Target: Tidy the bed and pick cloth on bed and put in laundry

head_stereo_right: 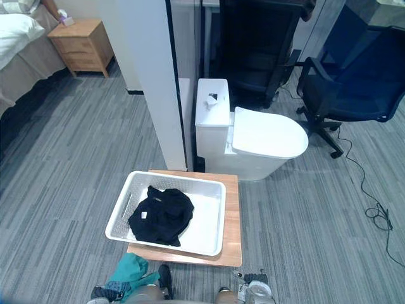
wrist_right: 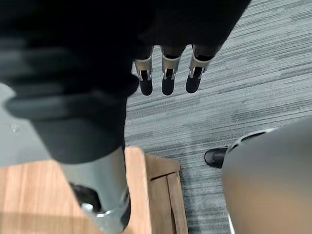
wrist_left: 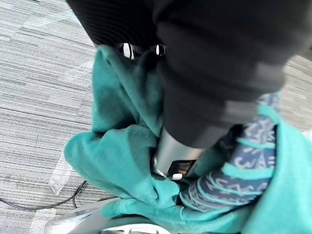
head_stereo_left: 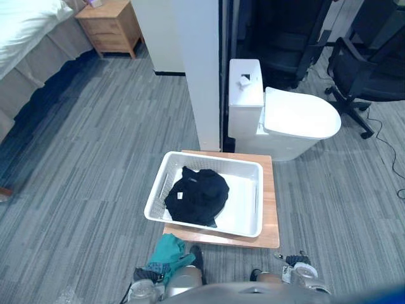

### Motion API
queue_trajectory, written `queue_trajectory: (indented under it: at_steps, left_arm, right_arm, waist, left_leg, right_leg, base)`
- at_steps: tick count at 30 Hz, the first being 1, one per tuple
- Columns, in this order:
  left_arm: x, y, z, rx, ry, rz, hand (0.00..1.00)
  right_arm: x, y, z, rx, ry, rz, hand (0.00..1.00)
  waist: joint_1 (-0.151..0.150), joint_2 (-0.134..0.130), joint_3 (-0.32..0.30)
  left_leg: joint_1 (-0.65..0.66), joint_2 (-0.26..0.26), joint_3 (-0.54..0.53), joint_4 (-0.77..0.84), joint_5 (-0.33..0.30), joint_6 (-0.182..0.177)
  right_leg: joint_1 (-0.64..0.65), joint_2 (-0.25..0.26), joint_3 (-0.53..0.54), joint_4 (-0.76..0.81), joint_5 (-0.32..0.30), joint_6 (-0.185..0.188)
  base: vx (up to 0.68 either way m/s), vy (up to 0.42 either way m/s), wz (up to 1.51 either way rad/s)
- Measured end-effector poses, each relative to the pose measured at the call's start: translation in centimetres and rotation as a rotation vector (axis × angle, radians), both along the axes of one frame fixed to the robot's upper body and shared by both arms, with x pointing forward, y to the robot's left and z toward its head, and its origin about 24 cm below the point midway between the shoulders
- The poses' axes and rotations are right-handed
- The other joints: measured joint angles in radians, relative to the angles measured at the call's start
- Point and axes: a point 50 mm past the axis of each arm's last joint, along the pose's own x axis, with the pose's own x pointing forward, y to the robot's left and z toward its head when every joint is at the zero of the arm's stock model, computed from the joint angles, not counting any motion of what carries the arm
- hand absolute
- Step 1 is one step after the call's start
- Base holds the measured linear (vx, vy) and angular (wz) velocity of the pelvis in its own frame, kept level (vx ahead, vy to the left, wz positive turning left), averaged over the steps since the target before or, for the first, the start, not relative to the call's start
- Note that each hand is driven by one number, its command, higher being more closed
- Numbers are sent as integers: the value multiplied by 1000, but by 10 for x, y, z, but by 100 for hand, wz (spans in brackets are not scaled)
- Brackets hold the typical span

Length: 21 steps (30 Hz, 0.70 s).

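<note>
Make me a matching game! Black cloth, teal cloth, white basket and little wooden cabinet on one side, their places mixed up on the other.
Things:
1. black cloth
2. teal cloth
3. white basket
4. wooden cabinet

Places:
A. on the wooden board
B. beside the bed
C. in the white basket
D. bunched around the left hand

Pairs: 1-C, 2-D, 3-A, 4-B

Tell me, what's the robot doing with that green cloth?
The robot's left hand grips a bunched teal cloth, just short of the white laundry basket and not yet in it. A black garment already lies in the basket, which sits on a wooden platform next to a toilet. The right hand hangs open above the carpet.
</note>
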Motion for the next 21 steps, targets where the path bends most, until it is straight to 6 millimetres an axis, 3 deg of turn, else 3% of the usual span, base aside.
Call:
queue_trajectory:
  at_steps: [7, 8, 13, 15, 16, 17, 18, 19, 20, 21]
  left_arm:
    - [-22, 5, -3, -78, -59, 447, 100]
    - [-28, 5, -3, -103, -90, 599, 100]
    - [-42, 10, -3, -128, -174, 978, 100]
    - [-49, 17, -1, -118, -231, 1183, 100]
    - [-51, 21, 0, -113, -252, 1236, 100]
    - [-57, 26, 1, -104, -280, 1352, 100]
    - [-57, 28, 1, -104, -299, 1424, 100]
    - [-57, 26, 1, -109, -300, 1455, 100]
    - [-66, 20, -1, -103, -289, 1529, 100]
    - [-73, 21, 0, -85, -291, 1582, 100]
  right_arm:
    - [-1, 5, -2, 25, 14, 19, 0]
    - [1, 8, -1, 32, 11, 27, 0]
    - [6, 15, -1, 31, 7, 88, 0]
    - [-3, 13, -3, 24, 22, 76, 0]
    - [-5, 12, -3, 22, 21, 57, 0]
    - [-10, 12, -4, 26, 14, 13, 0]
    - [-11, 11, -4, 31, 2, -31, 0]
    - [-11, 8, -3, 29, -4, -50, 0]
    - [-15, -5, -2, 8, -14, -97, 0]
    - [-19, -11, -2, -2, -16, -119, 0]
  waist:
    - [26, -20, -5]
    - [27, -24, -5]
    - [50, -31, 0]
    - [58, -33, 4]
    - [62, -40, 6]
    - [66, -63, 7]
    - [67, -83, 23]
    - [74, -75, 35]
    - [80, -48, 50]
    - [80, -32, 52]
  left_leg:
    - [0, -35, -62, 0, -7, 5]
    - [2, -37, -77, 0, -7, 5]
    - [-2, -33, -139, 0, 0, 4]
    - [-47, -44, -202, 0, 0, 5]
    - [-59, -45, -181, 1, -13, 23]
    - [-85, -42, -66, 9, -62, 64]
    - [-129, -26, 72, 119, -95, 99]
    - [-147, -9, 115, 192, -107, 98]
    - [-147, 15, 118, 259, -112, 99]
    - [-135, 1, 77, 234, -108, 59]
  right_leg:
    - [42, -21, -55, 0, -17, 9]
    - [55, -20, -75, 0, -17, 9]
    - [63, -8, -109, 29, -27, -8]
    - [62, -9, -194, 54, -51, -16]
    - [63, -17, -226, 54, -59, -14]
    - [61, -40, -298, 37, -61, -16]
    - [58, -66, -361, 44, -61, -15]
    - [63, -71, -382, 60, -61, -15]
    - [71, -63, -402, 91, -63, -16]
    - [87, -64, -403, 108, -63, -18]
  base:
    - [75, 7, 28]
    - [48, -13, 33]
    - [-11, -24, 35]
    - [-72, -32, 101]
    - [-44, -26, 132]
    - [-2, 8, 144]
    - [38, 40, 146]
    - [52, 110, 136]
    - [62, 205, 119]
    - [50, 246, 116]
